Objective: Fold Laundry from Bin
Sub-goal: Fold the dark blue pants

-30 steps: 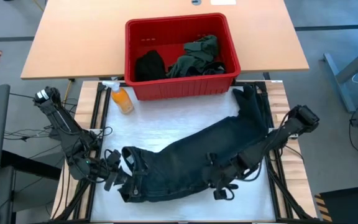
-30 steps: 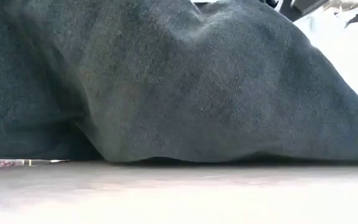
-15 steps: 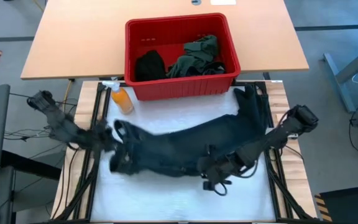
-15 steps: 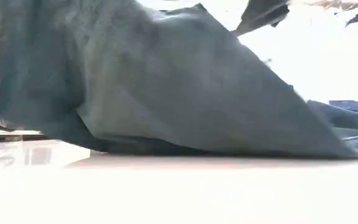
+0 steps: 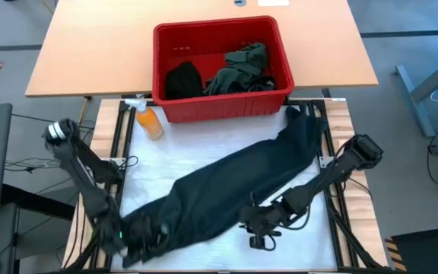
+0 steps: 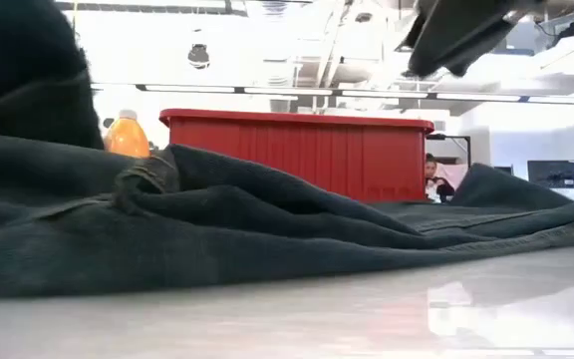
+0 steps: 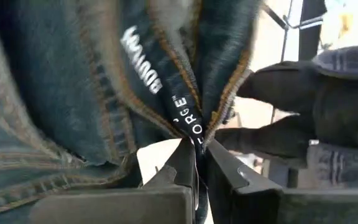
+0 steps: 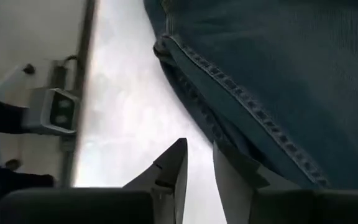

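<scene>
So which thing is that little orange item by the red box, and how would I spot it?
Find the red bin at the table's middle. Just off its front corner on the left arm's side stands the orange spray bottle, beside the dark trousers. It is the only bright orange thing there, small and white-topped.

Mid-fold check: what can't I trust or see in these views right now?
- Bin floor: high view, covered by the laundry in it.
- Left gripper: high view, lost against the trousers; only its wrist view shows the grip.
- Far table edge: low view, mostly hidden behind the trousers.
- Right gripper: holds nothing visible.
</scene>
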### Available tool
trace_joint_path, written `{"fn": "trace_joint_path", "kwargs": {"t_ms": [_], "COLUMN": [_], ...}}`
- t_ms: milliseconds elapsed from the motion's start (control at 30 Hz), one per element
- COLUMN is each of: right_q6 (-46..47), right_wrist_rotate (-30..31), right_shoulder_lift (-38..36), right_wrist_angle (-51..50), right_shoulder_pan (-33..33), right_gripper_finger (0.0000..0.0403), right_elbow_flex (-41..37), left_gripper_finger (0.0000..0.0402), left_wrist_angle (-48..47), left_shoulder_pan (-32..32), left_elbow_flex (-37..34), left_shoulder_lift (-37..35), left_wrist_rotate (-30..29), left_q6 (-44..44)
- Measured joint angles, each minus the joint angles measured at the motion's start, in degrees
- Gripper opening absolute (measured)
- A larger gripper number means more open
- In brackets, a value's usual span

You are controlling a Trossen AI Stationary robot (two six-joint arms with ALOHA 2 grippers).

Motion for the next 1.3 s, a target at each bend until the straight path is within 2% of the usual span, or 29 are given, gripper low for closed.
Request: {"fn": "trace_joint_path", "kwargs": {"t_ms": [100, 200, 367, 433, 567, 667, 767, 833, 867, 933, 967, 1100, 1300], "right_q6": [0.22, 0.22, -4.39, -7.03, -7.81, -7.27, -7.22, -7.00, -6.65, -4.99, -3.71, 2.63, 4.90], "right_wrist_rotate": [0.95, 1.27, -0.97, -3.06, -9.62, -11.14, -10.96, -10.90, -10.88, -10.88, -10.88, -8.98, -7.18], "right_shoulder_lift": [-0.37, -0.40, 1.09, 2.58, 9.34, 13.68, 16.83, 18.77, 19.60, 20.85, 20.96, 20.16, 18.10], "right_wrist_angle": [0.26, 2.60, 12.77, 16.80, 23.06, 30.01, 34.92, 34.56, 34.09, 32.65, 30.75, 20.53, 9.67], "right_shoulder_pan": [0.54, -1.13, -4.80, -5.91, -7.32, -7.40, -7.01, -6.56, -6.33, -5.87, -5.70, -4.76, -2.83], "right_gripper_finger": [0.0095, 0.0091, 0.0090, 0.0090, 0.0088, 0.0078, 0.0056, 0.0037, 0.0027, 0.0014, 0.0012, 0.0021, 0.0016], "right_elbow_flex": [0.00, 0.00, 0.01, 0.17, -0.04, -0.09, 0.92, 1.71, 1.91, 1.95, 1.94, 2.06, 2.08], "left_gripper_finger": [0.0000, 0.0000, 0.0000, 0.0000, 0.0025, 0.0061, 0.0100, 0.0122, 0.0130, 0.0138, 0.0140, 0.0135, 0.0120], "left_wrist_angle": [8.70, 13.47, 12.01, 10.83, 9.58, 9.60, 9.19, 6.80, 5.32, 2.24, 1.43, -6.40, -18.28], "left_shoulder_pan": [-5.02, -9.44, -16.96, -18.43, -18.75, -17.95, -16.90, -15.93, -15.41, -14.46, -13.91, -9.00, -2.17], "left_elbow_flex": [0.02, 0.03, 0.06, 0.08, 0.08, 0.08, 0.09, 0.10, 0.10, 0.08, 0.01, 0.19, 1.08], "left_shoulder_lift": [6.15, 7.61, 5.91, 5.84, 6.00, 6.02, 6.06, 5.73, 5.34, 3.62, 2.44, -4.55, -17.97], "left_wrist_rotate": [-5.85, -13.34, -28.01, -28.61, -22.87, -15.93, -1.98, 8.17, 11.04, 11.03, 9.16, 4.96, 7.37], "left_q6": [-6.85, -11.99, -19.43, -21.13, -22.23, -19.97, -17.19, -16.39, -16.57, -14.32, -11.86, -2.92, 5.97]}}
